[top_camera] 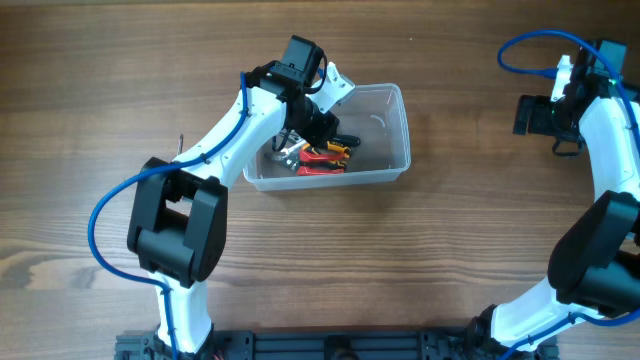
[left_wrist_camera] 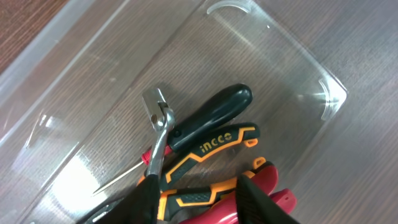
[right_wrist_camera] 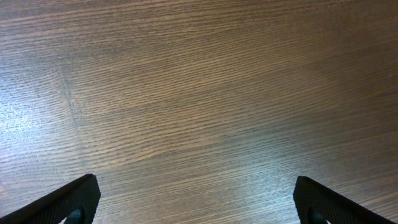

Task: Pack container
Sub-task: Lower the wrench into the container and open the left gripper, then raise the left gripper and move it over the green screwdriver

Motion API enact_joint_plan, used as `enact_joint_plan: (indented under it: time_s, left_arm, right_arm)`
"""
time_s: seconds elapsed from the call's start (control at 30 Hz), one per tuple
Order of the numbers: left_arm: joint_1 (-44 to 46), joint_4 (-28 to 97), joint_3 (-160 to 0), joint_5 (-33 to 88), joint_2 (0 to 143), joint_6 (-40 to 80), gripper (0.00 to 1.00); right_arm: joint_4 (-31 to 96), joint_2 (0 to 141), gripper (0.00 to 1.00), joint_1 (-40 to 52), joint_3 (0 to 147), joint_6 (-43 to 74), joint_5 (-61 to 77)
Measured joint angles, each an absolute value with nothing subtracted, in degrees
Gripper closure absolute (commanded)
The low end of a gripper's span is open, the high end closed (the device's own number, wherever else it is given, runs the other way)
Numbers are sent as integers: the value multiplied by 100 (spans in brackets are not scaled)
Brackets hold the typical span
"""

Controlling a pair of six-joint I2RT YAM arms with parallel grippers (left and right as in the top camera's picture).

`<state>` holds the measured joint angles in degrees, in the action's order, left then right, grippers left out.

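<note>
The container (top_camera: 400, 130) is a clear rectangular tub in the middle of the table, and in the left wrist view its bare floor (left_wrist_camera: 267, 74) shows. Inside lie orange-and-black pliers (left_wrist_camera: 211, 146), a black-handled screwdriver (left_wrist_camera: 217, 109) and a red-handled tool (left_wrist_camera: 273, 186); from overhead they form one pile (top_camera: 325, 158). My left gripper (top_camera: 318, 135) reaches into the tub's left half. Its fingers stand apart just over the pliers' handles (left_wrist_camera: 198, 193), gripping nothing I can see. My right gripper (top_camera: 530, 115) hovers open at the far right over bare wood (right_wrist_camera: 196, 199).
The wooden table (top_camera: 480, 250) surrounds the tub. The tub's right end holds no tools. A thin metal shaft (left_wrist_camera: 118, 177) lies on the tub floor beside the pliers. The right arm's blue cable (top_camera: 525, 50) loops at the back right.
</note>
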<state>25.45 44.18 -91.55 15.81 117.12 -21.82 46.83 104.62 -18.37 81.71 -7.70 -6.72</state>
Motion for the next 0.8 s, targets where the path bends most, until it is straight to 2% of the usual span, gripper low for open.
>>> enact_joint_plan:
  time_s: [0.13, 0.23, 0.3, 0.37, 0.57, 0.8]
  left_arm:
    - [2545, 4412, -9262, 1581, 11712, -2169, 30]
    - [2545, 4412, -9579, 1581, 11710, -2163, 12]
    - [2545, 4412, -9804, 1581, 11655, -2150, 9]
    - [2543, 4414, -9990, 1579, 11533, -2152, 0]
    - [2377, 4486, -10263, 1564, 10724, -2067, 0]
    - [1533, 5238, -10326, 1247, 9780, -1903, 0]
  right_arm:
    - [4681, 10462, 0, -1837, 8171, -770, -672]
    - [4681, 10462, 0, -1837, 8171, -773, -672]
    - [4681, 10462, 0, -1837, 8171, -773, -672]
    - [4681, 10462, 0, -1837, 8171, -770, -672]
    - [4681, 10462, 0, -1837, 8171, -770, -672]
    - [4683, 10462, 0, -1837, 8171, -770, -672]
